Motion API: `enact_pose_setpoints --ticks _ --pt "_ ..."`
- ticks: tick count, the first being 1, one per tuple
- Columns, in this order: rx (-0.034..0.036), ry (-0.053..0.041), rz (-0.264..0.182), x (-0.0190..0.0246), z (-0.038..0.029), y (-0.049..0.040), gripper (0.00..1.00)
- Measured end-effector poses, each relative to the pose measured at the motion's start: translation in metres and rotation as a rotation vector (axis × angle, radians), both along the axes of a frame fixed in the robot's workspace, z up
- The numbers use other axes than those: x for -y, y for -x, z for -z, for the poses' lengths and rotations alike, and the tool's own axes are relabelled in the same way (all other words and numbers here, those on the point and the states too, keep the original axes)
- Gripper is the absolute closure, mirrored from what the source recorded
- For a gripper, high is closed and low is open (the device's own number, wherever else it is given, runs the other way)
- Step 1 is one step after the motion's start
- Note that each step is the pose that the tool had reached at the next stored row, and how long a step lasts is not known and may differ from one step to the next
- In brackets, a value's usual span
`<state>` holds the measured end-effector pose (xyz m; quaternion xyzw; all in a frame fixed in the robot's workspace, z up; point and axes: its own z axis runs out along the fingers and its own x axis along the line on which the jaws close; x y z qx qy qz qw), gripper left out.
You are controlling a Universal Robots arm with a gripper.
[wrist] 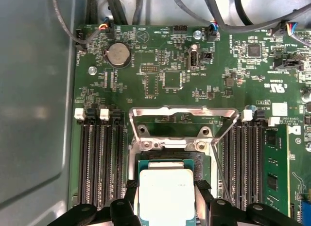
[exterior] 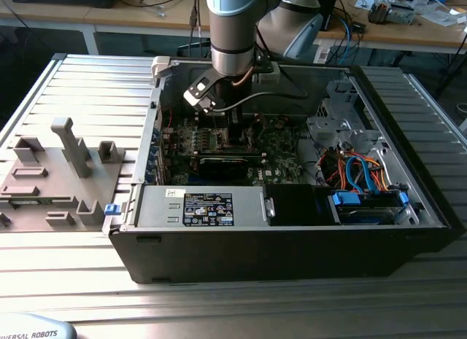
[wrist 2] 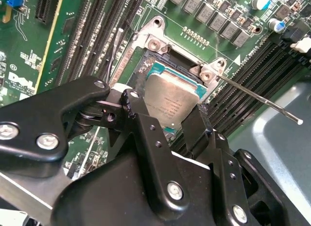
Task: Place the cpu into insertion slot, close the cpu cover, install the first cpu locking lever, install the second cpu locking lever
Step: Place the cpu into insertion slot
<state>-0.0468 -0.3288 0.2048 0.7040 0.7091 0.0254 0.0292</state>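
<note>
On the exterior view's left, a grey fixture tray (exterior: 66, 171) is lying outside the open case (exterior: 292, 237). Inside, the gripper (wrist: 167, 188) is pinching the cpu (wrist: 166, 199) by opposite edges, holding it level at the insertion slot (wrist: 165, 163). Keeping it square to the rim looks most important. The cpu cover (wrist: 184, 112) is standing raised, a thin locking lever (wrist 2: 257, 98) is slanting close by, and memory slots (wrist: 97, 167) are flanking the socket. Cables (exterior: 365, 168) are bunching at the exterior view's right.
</note>
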Motion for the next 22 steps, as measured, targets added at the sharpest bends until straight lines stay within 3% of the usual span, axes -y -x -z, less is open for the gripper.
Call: enact_pose_setpoints --ticks 2,10,22 --pt "0.0001 0.0036 0.011 0.0012 0.0009 -0.0008 0.46" --pt "0.0001 0.0035 0.022 0.0051 0.0035 -0.0031 0.46" --pt "-0.0002 0.0041 0.022 0.0034 0.0072 -0.0025 0.46"
